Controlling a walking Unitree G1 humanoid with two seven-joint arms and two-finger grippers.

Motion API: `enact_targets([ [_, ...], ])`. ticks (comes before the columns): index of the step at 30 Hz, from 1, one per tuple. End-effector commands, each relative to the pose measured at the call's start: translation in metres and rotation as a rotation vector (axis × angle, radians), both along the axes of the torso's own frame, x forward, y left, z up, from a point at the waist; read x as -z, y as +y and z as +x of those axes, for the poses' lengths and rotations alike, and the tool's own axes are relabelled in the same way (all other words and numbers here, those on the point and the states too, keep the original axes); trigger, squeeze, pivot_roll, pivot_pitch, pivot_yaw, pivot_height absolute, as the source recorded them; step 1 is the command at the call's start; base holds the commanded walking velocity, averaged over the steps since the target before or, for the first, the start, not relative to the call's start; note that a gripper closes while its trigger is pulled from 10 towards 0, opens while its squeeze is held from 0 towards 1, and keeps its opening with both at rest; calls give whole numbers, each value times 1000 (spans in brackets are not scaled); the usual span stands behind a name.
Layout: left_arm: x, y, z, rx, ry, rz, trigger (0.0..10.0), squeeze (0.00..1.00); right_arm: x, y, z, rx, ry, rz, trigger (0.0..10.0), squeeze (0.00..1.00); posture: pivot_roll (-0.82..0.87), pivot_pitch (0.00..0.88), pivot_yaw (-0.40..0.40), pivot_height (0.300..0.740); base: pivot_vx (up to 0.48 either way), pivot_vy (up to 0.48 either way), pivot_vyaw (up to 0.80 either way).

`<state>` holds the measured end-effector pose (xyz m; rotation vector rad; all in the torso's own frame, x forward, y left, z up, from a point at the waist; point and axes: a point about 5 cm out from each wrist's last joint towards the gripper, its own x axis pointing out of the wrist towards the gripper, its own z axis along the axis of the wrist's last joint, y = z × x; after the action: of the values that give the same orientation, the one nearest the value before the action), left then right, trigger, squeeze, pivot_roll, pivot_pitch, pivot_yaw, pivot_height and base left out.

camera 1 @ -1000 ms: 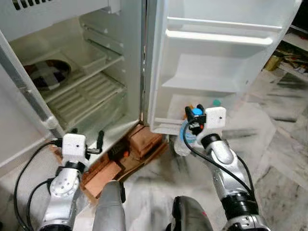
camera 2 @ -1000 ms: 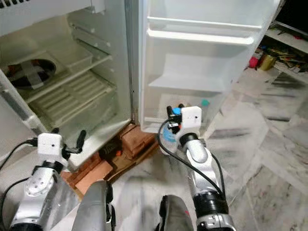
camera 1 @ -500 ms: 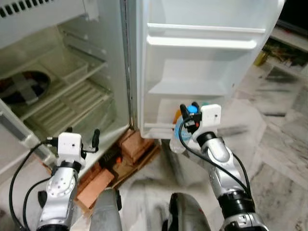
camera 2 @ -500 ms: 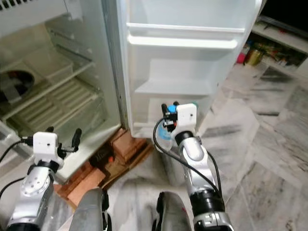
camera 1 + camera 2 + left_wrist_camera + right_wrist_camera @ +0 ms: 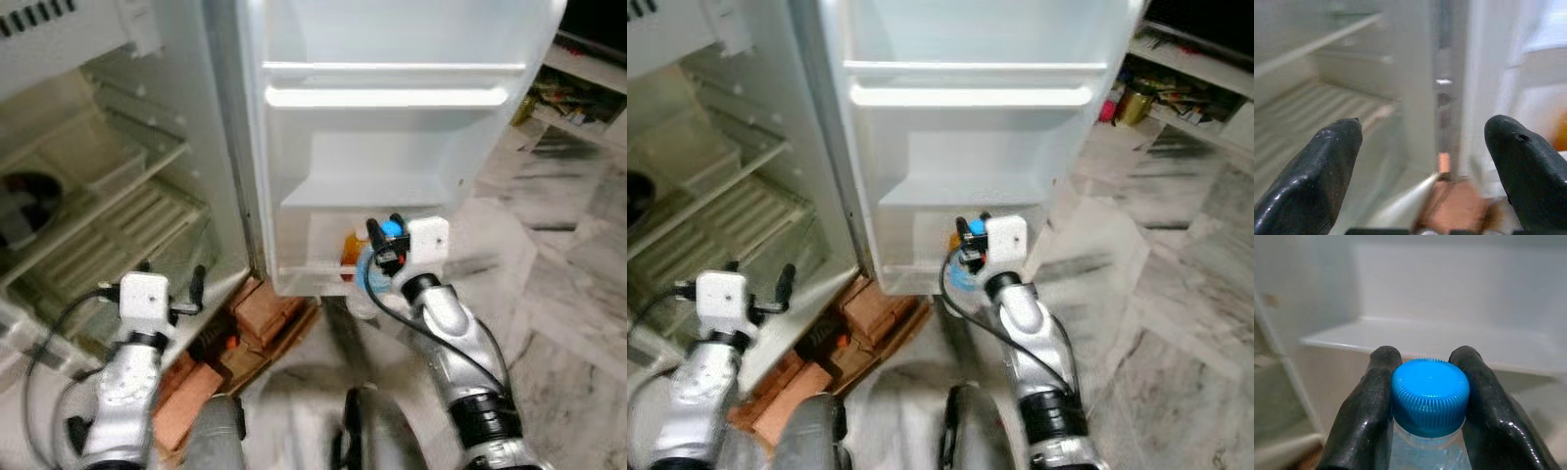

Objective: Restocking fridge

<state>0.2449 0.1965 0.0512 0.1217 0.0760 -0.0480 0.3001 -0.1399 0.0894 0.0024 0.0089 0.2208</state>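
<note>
Open door shelf (image 5: 382,186) above, orange item (image 5: 350,249) in bottom bin.

White fridge door (image 5: 392,147), pale ribbed shelves (image 5: 108,230) inside. Clear bottle (image 5: 1427,455), bright blue ridged cap (image 5: 1430,394). Glossy black fingers (image 5: 1364,416) on right hand (image 5: 1428,382). Reddish-brown bricks (image 5: 260,308). Grey-white marbled floor (image 5: 568,264). Orange item (image 5: 350,247) in door.

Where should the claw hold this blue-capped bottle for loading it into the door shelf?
At the neck, just under the blue cap, as the right claw does now: one finger on each side. The bottle hangs upright below the grip in front of the fridge door, so coming level from the front leaves its body free to drop into the bottom shelf.
</note>
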Motion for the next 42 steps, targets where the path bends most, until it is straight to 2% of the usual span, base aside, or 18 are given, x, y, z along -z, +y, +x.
enact_targets([
  [1, 0, 4, -2, -4, 3, 10, 10000, 0, -9, -1, 3, 7, -36, 9, 10000, 0, 18, 77, -58, 650, 292, 0, 0],
  [16, 0, 4, -2, -5, 7, 10, 10000, 0, -9, 3, 2, -29, -40, 1, 10000, 0, 17, 78, -58, 650, 276, 0, 31],
  [22, 0, 4, -2, -8, 9, 11, 10000, 0, -9, 4, 1, -37, -41, 0, 10000, 0, 20, 78, -59, 650, 0, 0, 791],
  [34, 0, 5, -1, -10, 9, 16, 10000, 0, -8, 3, 4, -21, -36, -1, 10000, 0, 28, 79, -58, 650, 0, 0, 0],
  [42, -1, 5, 0, -12, 7, 16, 10000, 0, -9, 4, 5, -20, -40, 3, 10000, 0, 27, 79, -58, 605, 0, 0, 0],
])
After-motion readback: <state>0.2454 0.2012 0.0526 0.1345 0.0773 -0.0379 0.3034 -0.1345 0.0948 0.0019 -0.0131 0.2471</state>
